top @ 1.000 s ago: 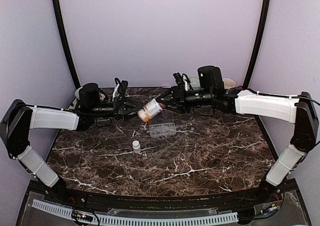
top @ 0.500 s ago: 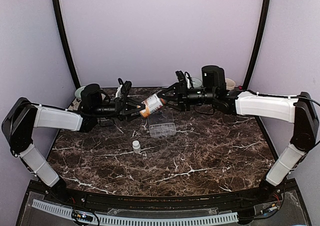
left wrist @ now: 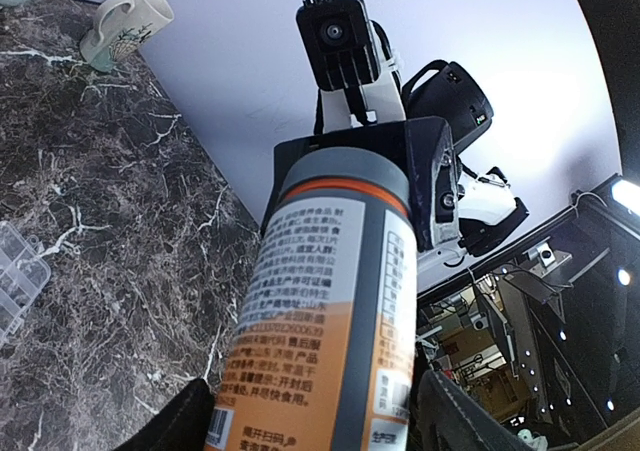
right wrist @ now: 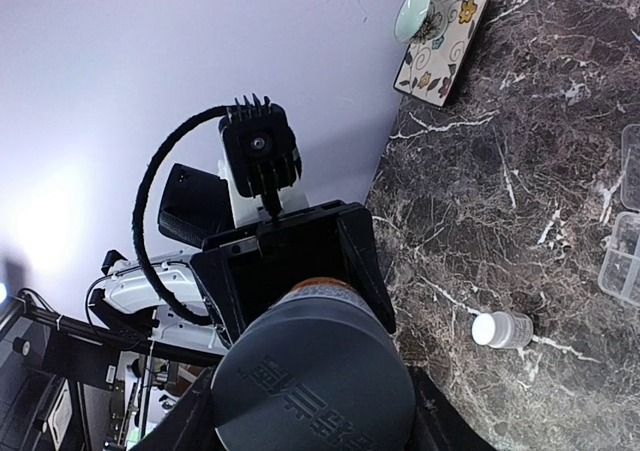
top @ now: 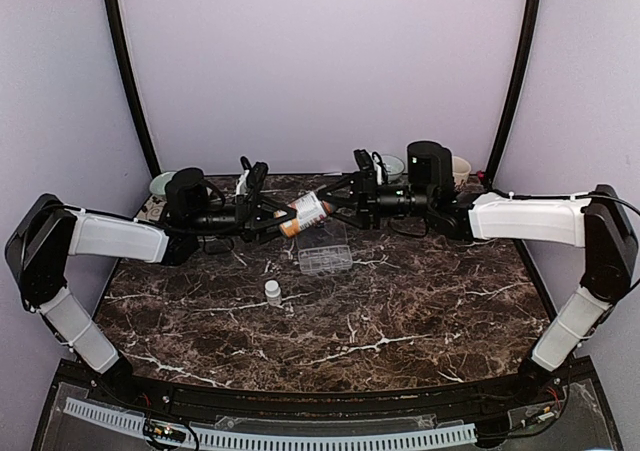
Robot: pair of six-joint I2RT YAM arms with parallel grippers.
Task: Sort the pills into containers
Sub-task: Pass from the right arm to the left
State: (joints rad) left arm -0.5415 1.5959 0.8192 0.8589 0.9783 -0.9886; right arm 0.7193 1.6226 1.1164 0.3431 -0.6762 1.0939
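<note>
right pincer point(top: 330, 202) clamped on the grey cap point(right wrist: 313, 369) of the amber bottle point(top: 303, 214), which hangs tilted in the air. left pincer point(top: 278, 221) flanks the bottle's body; cannot tell if it bears. organiser box point(top: 325, 256) lies on the table point(top: 430, 301) just below, lid looks open. risk: cap comes off under a loose left hold, contents scatter past the compartments. back wall point(top: 320, 71) near; open room toward the front.

Dark brown marble table point(top: 400, 321), white veining. Pale lilac back wall point(top: 320, 61), matching side walls point(top: 50, 91). Black curved left pole point(top: 128, 71) and right pole point(top: 515, 71) at table's far corners. White slotted strip point(top: 300, 438) along near edge. Left wrist view: dim cluttered room beyond, bright lamp point(left wrist: 628, 193).
</note>
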